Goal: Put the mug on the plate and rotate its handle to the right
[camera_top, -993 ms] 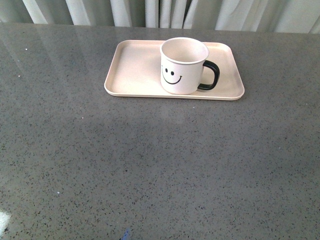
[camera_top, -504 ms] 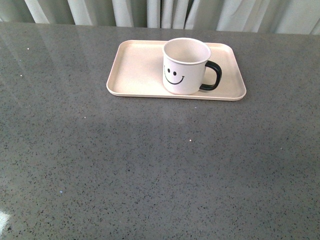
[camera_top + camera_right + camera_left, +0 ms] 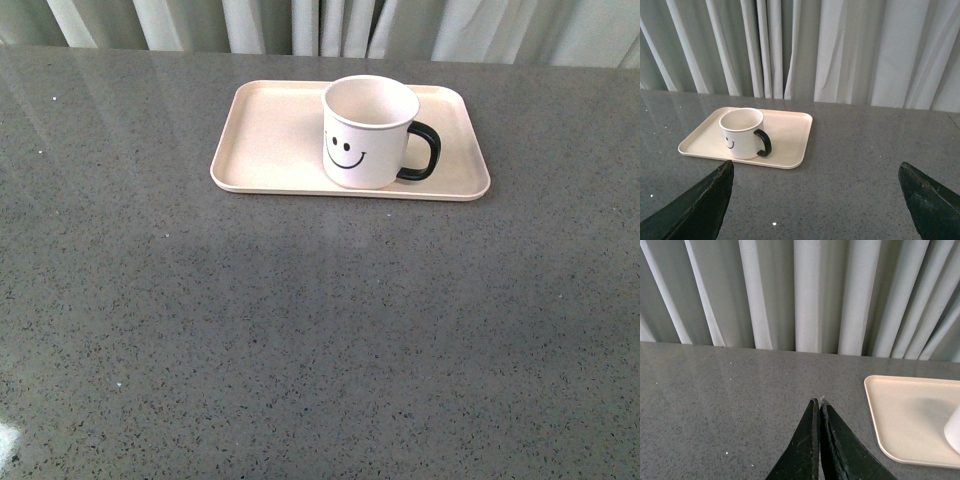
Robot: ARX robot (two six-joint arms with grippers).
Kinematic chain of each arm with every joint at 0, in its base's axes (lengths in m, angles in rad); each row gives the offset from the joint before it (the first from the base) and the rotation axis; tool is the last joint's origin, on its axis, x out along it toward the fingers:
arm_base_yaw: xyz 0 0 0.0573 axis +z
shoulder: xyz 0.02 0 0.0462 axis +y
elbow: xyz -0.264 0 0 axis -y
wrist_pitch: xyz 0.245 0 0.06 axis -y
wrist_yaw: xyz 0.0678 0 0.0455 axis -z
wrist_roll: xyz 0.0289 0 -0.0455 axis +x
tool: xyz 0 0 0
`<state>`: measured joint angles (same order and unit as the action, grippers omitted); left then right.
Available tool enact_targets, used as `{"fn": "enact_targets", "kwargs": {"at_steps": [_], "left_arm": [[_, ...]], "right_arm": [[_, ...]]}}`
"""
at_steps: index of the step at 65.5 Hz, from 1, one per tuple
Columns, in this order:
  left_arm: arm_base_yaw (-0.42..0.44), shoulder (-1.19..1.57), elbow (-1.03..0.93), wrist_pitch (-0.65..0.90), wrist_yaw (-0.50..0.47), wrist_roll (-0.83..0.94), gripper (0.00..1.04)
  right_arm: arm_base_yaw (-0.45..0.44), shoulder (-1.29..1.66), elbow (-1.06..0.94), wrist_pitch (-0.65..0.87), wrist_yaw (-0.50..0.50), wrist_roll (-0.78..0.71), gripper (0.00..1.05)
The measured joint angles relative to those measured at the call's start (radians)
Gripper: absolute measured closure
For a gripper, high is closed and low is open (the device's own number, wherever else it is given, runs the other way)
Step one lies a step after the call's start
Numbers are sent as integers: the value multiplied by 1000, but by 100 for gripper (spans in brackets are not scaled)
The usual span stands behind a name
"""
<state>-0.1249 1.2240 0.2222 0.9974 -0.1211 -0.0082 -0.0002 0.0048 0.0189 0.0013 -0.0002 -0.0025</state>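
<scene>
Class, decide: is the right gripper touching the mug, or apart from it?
Apart. In the right wrist view the right gripper is open wide, with bare tabletop between its fingers and the mug.

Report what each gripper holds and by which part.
Nothing is held. The left gripper is shut on nothing, the right gripper is open and empty; the mug stands free on the plate.

1. Light: soft, even, cool white; no hard shadows.
2. Bench (image 3: 320, 340): glossy; pale streaks of the curtain (image 3: 300, 20) mirrored along its far edge; faint darker band across its middle.
3. Front view, near left corner: small blown-out white patch.
4. Mug (image 3: 368, 130): weak diffuse shadow on plate (image 3: 270, 130).
5. Left gripper (image 3: 819, 401), right gripper (image 3: 816, 167): near-black, underexposed, scant surface detail.
6. Focus: crisp throughout.
</scene>
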Motion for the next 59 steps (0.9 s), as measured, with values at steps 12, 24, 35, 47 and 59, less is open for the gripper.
{"fn": "enact_targets", "kwargs": {"at_steps": [12,24,35,47,59], "left_arm": [[30,-101,-83,-16,31,0,103],[115,-241,-163,-89,114,0,103],[121,-436,-196,-246,121,0,103],[121,-570,-208,-364,121,0,103],[121,-693,-209,-474,121,0,103]], "right_arm": [[0,0,0,0,0,0,9],[0,0,0,0,0,0,9],[0,0,0,0,0,0,9],[0,0,0,0,0,0,9],[0,0,0,0,0,0,9]]}}
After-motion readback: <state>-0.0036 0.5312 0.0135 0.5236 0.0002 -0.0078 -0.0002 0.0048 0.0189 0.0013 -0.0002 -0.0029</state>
